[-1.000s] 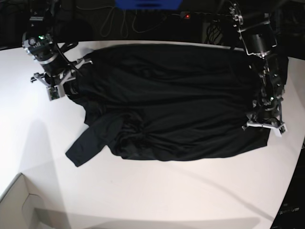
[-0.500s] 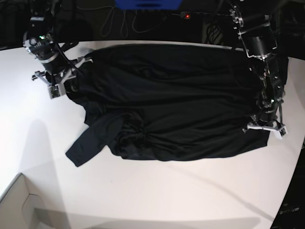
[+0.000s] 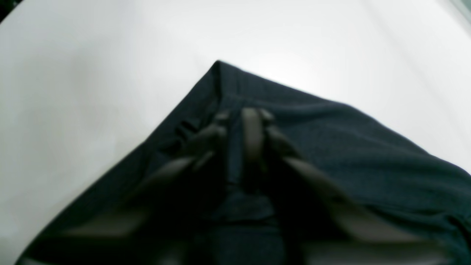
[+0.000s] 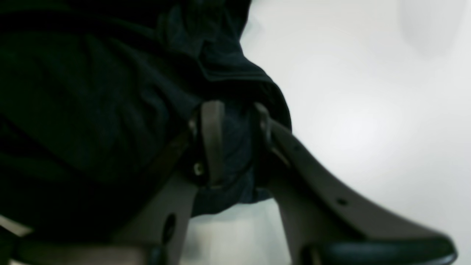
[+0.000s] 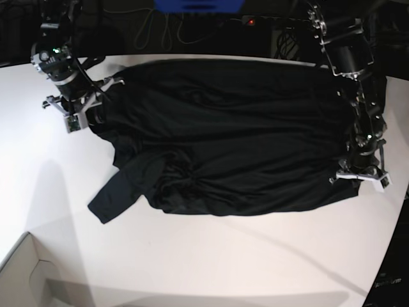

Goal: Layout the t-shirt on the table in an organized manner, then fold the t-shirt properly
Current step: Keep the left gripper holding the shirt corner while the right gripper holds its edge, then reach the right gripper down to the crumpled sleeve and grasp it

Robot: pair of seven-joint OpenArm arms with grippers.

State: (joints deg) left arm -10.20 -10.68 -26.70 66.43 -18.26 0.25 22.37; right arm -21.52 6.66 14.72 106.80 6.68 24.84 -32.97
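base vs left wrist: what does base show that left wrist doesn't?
Base only: the whole t-shirt spread across the table, a bunched sleeve at its near left, the right hand at the shirt's far left edge, a cardboard box corner, and dark clutter behind the table.
Left wrist only: a close view of the left hand with cloth between its fingers, just behind one pointed corner of the shirt.
Both: black shirt on the white table, with the left hand at the shirt's corner.
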